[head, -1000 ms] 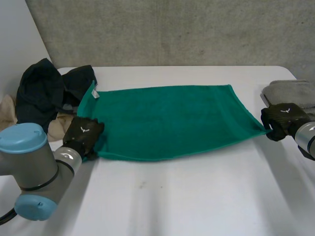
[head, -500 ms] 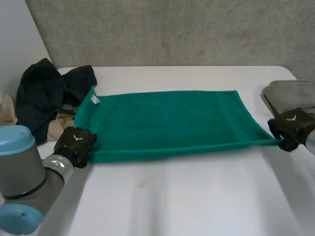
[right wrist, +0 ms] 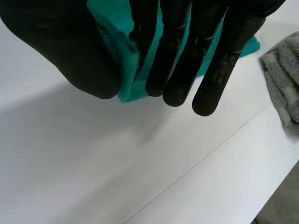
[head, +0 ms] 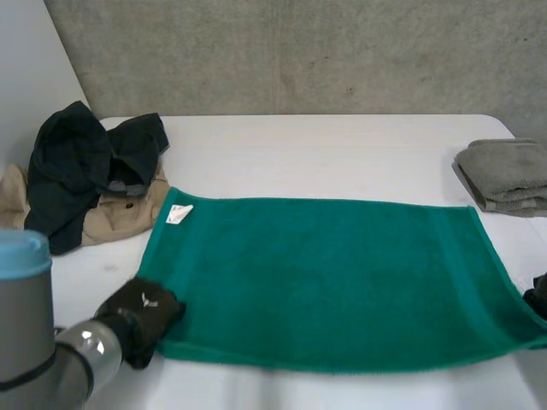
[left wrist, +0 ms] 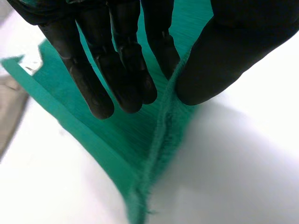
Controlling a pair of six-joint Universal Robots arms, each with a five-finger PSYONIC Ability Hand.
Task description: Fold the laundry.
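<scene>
Green towel (head: 325, 273) spread flat on the white table (head: 342, 154), near corners pinched thumb-to-fingers by the left hand (head: 141, 314) and right hand (right wrist: 174, 51) — both holds look shallow, so a lifted corner could slip and skew the fold.

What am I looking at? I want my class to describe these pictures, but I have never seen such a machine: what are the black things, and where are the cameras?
This is a robot with two arms at a white table; each arm ends in a black hand. The wide picture looks down from a camera between the arms; the other two come from cameras on the wrists, looking along each palm. A green towel lies spread out on the table. The left hand pinches its near left corner; the right hand pinches the near right corner. A folded grey towel lies at the right, a pile of dark and beige clothes at the left.
</scene>
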